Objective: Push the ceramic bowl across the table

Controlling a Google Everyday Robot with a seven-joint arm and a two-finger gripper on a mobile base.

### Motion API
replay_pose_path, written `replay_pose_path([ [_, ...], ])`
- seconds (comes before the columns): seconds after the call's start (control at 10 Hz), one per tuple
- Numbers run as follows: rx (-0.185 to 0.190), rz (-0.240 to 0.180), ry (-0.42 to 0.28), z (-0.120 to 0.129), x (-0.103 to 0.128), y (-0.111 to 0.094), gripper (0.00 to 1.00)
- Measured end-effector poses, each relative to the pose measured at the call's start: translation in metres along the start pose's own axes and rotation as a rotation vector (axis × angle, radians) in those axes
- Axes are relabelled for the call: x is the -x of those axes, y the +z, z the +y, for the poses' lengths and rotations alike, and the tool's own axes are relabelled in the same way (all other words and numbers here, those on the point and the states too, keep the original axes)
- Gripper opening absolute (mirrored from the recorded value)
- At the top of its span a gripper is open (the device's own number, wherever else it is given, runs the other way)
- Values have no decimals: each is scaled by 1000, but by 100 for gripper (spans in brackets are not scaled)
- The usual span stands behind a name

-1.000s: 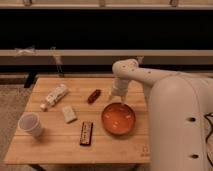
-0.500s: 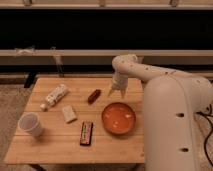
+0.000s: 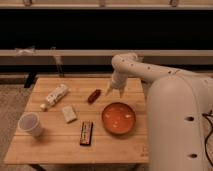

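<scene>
The ceramic bowl [image 3: 119, 118] sits upright on the right half of the table [image 3: 55, 145], just below and slightly right of the jaws as the camera sees them, nearer the front edge. It is apart from the gripper [image 3: 114, 92], with a strip of bare wood showing between its far rim and the fingertips. Pale marks show inside the orange-red basin.

The gripper hangs over the table's far right part, pointing down from the white arm [image 3: 145, 70] that reaches in from the right. The jaws are part open.

Left of the jaws, close by, lies 1 small dark red object [image 3: 93, 96]. Farther left, a white tube [image 3: 55, 96] lies slanted. Below and left of the jaws, a small pale packet [image 3: 69, 114] rests flat, and a dark bar [image 3: 86, 133] lies just left of the bowl without touching it. The white paper cup [image 3: 30, 124] stands upright, well apart, at the front left.
</scene>
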State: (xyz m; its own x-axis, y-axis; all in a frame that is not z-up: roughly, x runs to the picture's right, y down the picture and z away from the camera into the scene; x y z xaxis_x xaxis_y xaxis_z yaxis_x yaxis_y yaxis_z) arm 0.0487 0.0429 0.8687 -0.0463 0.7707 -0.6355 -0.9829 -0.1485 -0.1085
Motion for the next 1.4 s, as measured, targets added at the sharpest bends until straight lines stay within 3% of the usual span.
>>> replay_pose_path([
  [0.4, -7, 33, -15, 16, -64, 9, 65],
  [0.7, 1, 72, 33, -10, -88, 33, 65],
  [1.2, 12, 98, 114, -56, -52, 43, 65],
  [1.4, 9, 109, 118, -61, -37, 48, 65],
])
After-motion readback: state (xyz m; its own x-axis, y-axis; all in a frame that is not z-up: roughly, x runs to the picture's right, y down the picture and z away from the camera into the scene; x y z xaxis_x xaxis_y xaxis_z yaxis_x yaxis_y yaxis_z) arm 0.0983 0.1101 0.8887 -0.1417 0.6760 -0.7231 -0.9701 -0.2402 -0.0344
